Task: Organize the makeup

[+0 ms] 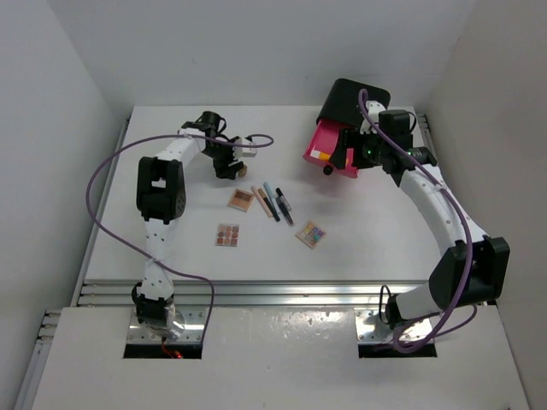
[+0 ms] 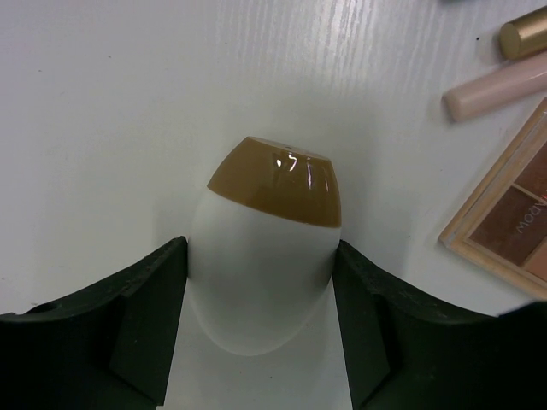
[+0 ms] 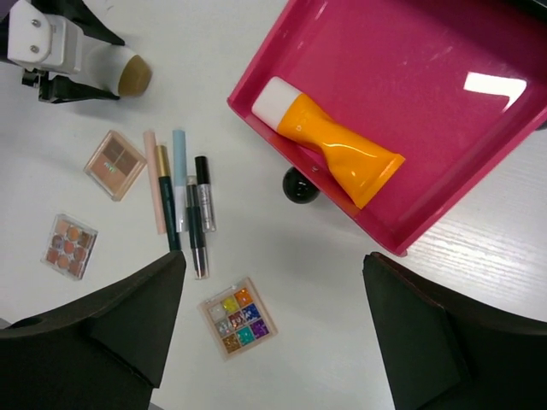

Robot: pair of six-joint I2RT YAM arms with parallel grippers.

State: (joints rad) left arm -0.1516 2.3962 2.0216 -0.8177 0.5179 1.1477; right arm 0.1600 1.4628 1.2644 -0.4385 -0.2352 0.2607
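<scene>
My left gripper (image 1: 232, 161) (image 2: 259, 249) is shut on the white oval compact with a gold end (image 2: 265, 248), which lies on the table at the back left (image 1: 248, 147). It also shows in the right wrist view (image 3: 120, 73). Three square eyeshadow palettes (image 1: 242, 200) (image 1: 227, 234) (image 1: 311, 233) and several thin pencils (image 1: 272, 202) (image 3: 179, 201) lie mid-table. An orange piece with a white end (image 3: 329, 141) lies in the pulled-out pink drawer (image 3: 410, 77). My right gripper (image 1: 352, 154) (image 3: 273, 273) is open and empty, above the table beside the drawer.
The black box (image 1: 352, 101) stands at the back right, its pink drawer (image 1: 329, 147) tilted out with a black knob (image 3: 299, 184) at its front. White walls close in the table on three sides. A metal rail (image 1: 282, 292) runs along the near edge.
</scene>
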